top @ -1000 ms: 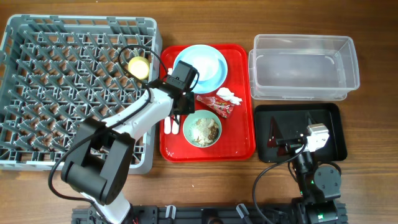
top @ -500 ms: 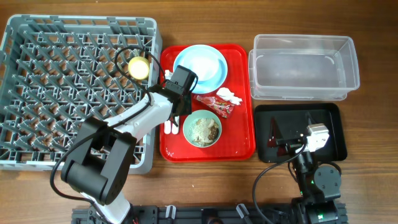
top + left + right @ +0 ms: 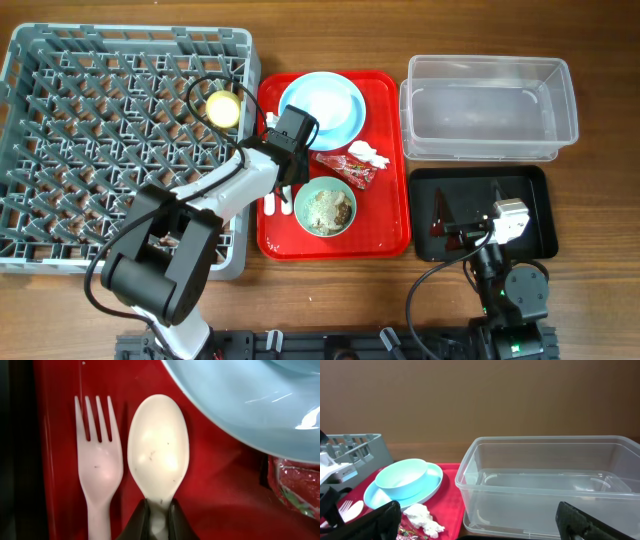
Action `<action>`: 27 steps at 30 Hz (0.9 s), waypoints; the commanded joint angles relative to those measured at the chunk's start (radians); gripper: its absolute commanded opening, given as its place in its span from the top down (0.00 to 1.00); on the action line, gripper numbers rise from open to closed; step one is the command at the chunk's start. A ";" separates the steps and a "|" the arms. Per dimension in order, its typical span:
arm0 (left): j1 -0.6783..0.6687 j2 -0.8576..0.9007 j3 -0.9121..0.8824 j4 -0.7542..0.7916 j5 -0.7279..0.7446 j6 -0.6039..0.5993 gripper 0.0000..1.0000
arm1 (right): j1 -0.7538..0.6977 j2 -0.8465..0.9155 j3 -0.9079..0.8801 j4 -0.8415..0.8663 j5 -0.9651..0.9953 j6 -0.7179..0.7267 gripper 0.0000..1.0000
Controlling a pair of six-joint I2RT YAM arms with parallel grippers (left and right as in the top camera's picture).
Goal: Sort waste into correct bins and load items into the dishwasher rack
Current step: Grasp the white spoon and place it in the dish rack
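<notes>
In the left wrist view my left gripper (image 3: 159,521) is shut on the neck of the white spoon (image 3: 158,455), which lies on the red tray beside the white fork (image 3: 97,467). From overhead that gripper (image 3: 284,180) sits at the tray's left side, below the light blue bowl (image 3: 320,108) on its plate. Next to these lie the red wrapper (image 3: 345,168) and the white tissue (image 3: 367,153). The pale green bowl (image 3: 325,207) holds beige scraps. A yellow cup (image 3: 223,107) stands in the grey rack (image 3: 100,130). My right gripper (image 3: 480,527) is open over the black tray (image 3: 530,180).
The clear tub (image 3: 488,108) stands at the back right, directly behind the black tray. The red serving tray (image 3: 390,230) lies between the rack and the two bins. Bare wooden table runs along the front edge.
My left jaws have closed onto the spoon's neck, and the left arm has shifted slightly. The right arm has not moved.
</notes>
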 commanded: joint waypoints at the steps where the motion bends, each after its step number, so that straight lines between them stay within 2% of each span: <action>1: 0.003 -0.093 0.064 -0.046 -0.037 0.016 0.96 | -0.002 -0.003 -0.001 0.006 -0.002 -0.006 0.00; 4: 0.032 -0.209 0.139 -0.114 -0.035 0.121 0.96 | -0.002 -0.003 -0.001 0.006 -0.002 -0.006 0.00; 10: 0.219 -0.415 0.186 -0.229 -0.035 0.189 0.96 | -0.002 -0.003 -0.001 0.006 -0.002 -0.006 0.00; 12: 0.309 -0.401 0.183 -0.290 0.002 0.189 0.96 | -0.002 -0.003 -0.001 0.006 -0.002 -0.006 0.00; 15: 0.360 -0.344 0.183 -0.361 0.042 0.186 0.96 | -0.002 -0.003 -0.001 0.006 -0.002 -0.006 0.00; 20: 0.369 -0.225 0.183 -0.379 0.063 0.187 0.96 | -0.002 -0.003 -0.001 0.006 -0.002 -0.006 0.00; 24: 0.369 -0.195 0.183 -0.380 0.070 0.191 0.96 | -0.002 -0.003 -0.001 0.006 -0.002 -0.006 0.01; 27: 0.367 -0.195 0.183 -0.401 0.120 0.262 0.96 | -0.002 -0.003 -0.001 0.006 -0.002 -0.007 0.00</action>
